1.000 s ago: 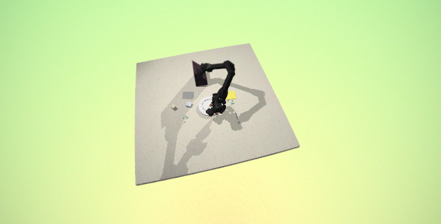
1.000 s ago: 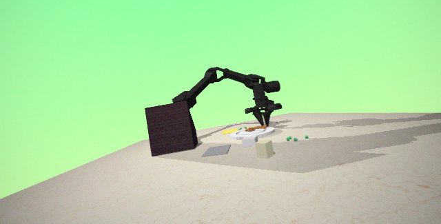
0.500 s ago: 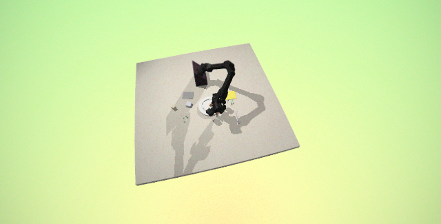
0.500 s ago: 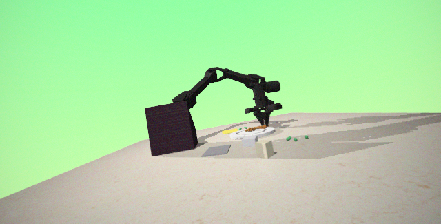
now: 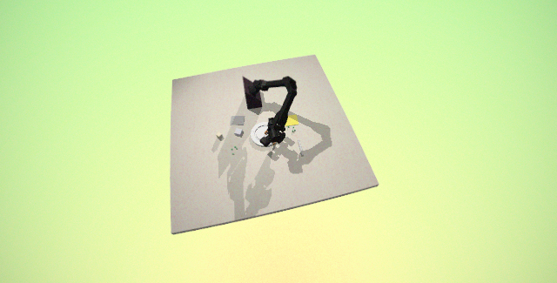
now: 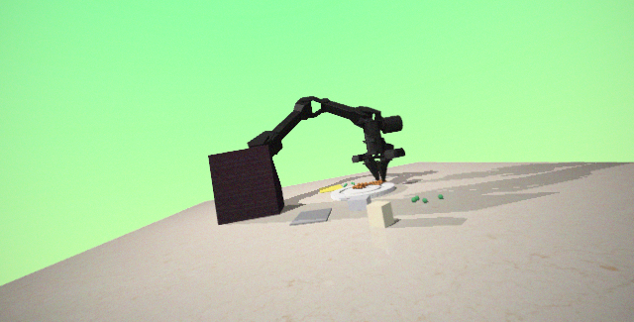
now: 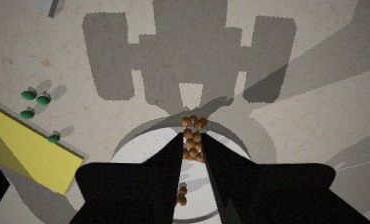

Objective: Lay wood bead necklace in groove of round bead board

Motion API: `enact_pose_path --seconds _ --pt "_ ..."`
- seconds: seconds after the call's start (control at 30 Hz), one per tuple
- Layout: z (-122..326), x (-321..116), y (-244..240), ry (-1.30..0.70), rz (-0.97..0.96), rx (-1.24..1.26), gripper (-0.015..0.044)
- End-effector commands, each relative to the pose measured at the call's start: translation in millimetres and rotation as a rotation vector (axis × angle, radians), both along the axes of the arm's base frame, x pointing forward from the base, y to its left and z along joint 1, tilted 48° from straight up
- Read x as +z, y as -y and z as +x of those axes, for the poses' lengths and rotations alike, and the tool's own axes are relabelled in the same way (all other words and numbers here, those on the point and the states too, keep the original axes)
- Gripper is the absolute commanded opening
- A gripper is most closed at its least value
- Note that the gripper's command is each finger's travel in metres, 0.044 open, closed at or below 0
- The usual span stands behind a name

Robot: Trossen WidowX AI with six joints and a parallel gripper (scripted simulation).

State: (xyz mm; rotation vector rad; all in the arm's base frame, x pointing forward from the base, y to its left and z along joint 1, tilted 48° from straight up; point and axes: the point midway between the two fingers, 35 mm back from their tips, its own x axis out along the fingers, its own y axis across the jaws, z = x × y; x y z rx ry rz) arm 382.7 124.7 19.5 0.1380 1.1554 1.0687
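Observation:
The wood bead necklace [image 6: 364, 185] [image 7: 191, 143] is a bunched string of orange-brown beads over the round white bead board [image 5: 253, 138] [image 6: 340, 196] [image 7: 146, 146]. My gripper [image 6: 380, 180] [image 7: 192, 136] points down at the board's far edge and is shut on part of the necklace, with beads between and just beyond the fingertips. A few more beads show lower down between the fingers in the wrist view. The arm hides much of the board and necklace in the top view. Whether any beads sit in the groove is too small to tell.
A yellow plate [image 5: 293, 121] [image 7: 31, 150] and small green beads [image 7: 28, 95] lie beside the board. Other green beads [image 6: 424, 200], a pale cube [image 5: 238, 132], a cream block [image 6: 380, 214] and a grey plate [image 6: 312, 216] lie opposite. A dark box [image 6: 245, 185] stands by the arm's base.

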Motion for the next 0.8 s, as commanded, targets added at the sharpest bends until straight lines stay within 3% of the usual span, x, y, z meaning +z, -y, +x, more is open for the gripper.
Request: enact_pose_path --seconds 0.0,0.33,0.77 --pt "1 6 8 0.004 0.001 -0.002 0.0000" --pt "-1 15 19 0.001 0.003 -0.006 0.0000" --pt "-35 -1 33 -0.001 0.002 -0.006 0.0000"
